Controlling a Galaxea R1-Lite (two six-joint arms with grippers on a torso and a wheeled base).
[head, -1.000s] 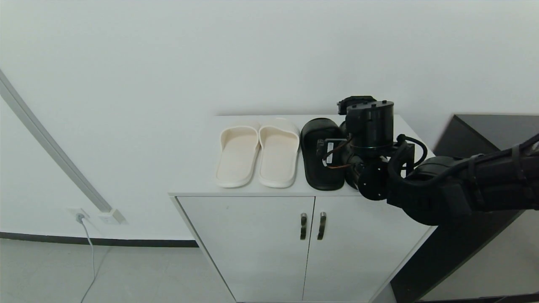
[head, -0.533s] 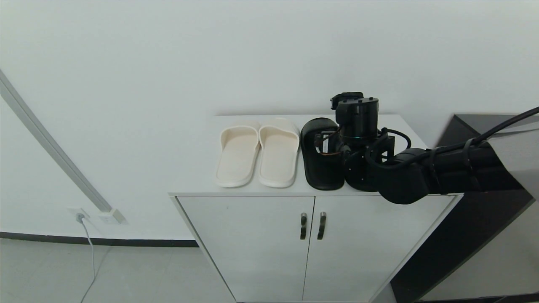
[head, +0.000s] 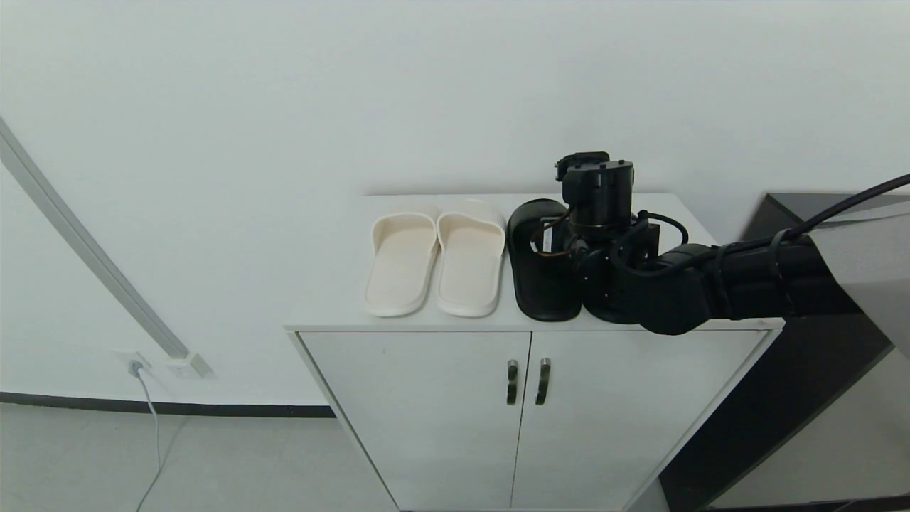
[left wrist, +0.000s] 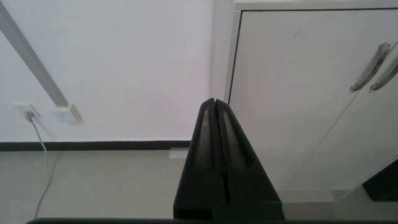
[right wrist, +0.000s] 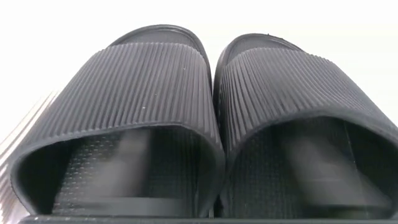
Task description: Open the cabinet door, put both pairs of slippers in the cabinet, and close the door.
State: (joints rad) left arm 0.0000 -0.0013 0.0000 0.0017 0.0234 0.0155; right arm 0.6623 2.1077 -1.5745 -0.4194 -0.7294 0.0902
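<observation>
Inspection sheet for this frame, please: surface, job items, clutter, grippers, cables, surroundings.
Surface: cabinet top, white, carries both pairs.
Job's things: cream slippers and black slippers side by side; cabinet doors shut.
Clutter: nothing seen.
Grippers: right gripper at black pair, jaws apart, one under each strap; left gripper low beside cabinet, jaws shut, empty.
Cables: wall cable hangs from socket to floor.
Surroundings: white wall, slanted conduit, dark furniture at right.

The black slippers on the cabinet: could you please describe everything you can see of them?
The black slippers are a matte, rubbery-looking pair with ribbed straps and dimpled footbeds. They lie flat, side by side, straps touching, on the cabinet top right of the white slippers, toes towards the wall. The open right gripper faces their strap openings, one blurred finger before each; contact cannot be told.
</observation>
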